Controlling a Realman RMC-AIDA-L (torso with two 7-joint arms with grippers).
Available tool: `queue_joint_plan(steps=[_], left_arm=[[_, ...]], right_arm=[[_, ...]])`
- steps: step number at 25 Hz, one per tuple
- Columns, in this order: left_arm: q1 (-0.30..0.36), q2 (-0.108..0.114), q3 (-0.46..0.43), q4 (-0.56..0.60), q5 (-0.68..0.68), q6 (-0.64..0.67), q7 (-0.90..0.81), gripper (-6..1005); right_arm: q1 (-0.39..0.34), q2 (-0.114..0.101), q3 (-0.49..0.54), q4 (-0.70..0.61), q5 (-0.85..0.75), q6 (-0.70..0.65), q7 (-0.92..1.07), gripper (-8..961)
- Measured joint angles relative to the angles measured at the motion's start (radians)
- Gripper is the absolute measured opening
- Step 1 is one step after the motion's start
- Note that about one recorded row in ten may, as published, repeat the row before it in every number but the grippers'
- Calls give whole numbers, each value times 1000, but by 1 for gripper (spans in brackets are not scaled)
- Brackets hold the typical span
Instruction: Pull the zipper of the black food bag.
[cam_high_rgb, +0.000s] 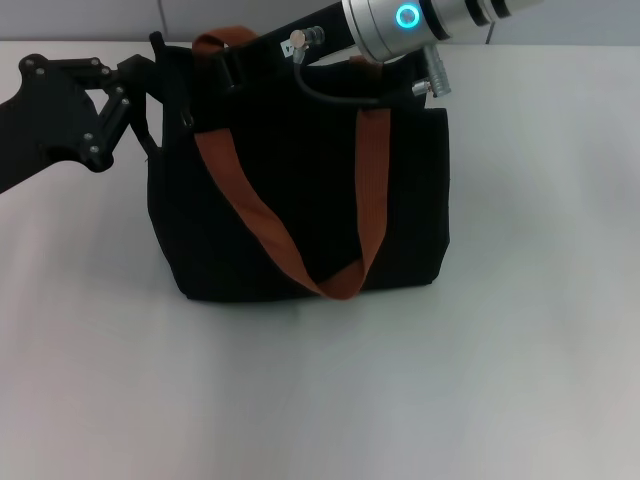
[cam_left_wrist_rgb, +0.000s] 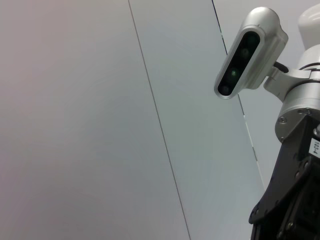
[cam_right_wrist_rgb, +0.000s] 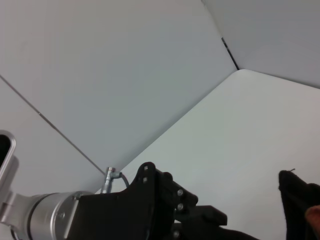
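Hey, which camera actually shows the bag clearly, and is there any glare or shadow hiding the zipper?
Head view: even light, no glare; the black food bag shows little detail, the right arm crossing its top edge. Left wrist view: only wall and the other arm. Right wrist view: a dark bag corner.

The black food bag (cam_high_rgb: 250, 220) was plain black, no pattern, with rust-orange handles (cam_high_rgb: 372, 180). White bench (cam_high_rgb: 320, 400) underneath. The left pincer (cam_high_rgb: 150, 75) was matte black; the right arm (cam_high_rgb: 430, 20) was silver, with a cyan ring light (cam_high_rgb: 407, 16).
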Motion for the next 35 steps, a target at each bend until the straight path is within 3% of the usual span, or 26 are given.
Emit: queue_joint_plan(steps=[26,35], left_arm=[[-1,-1,-3,0,-2,0,-10,101],[0,-1,-4,1,-4,2,-10,104]], right_arm=[[-2,1,-12,-1,27,12,-7,298],[6,2,-59,-2,44,7,-2,296]])
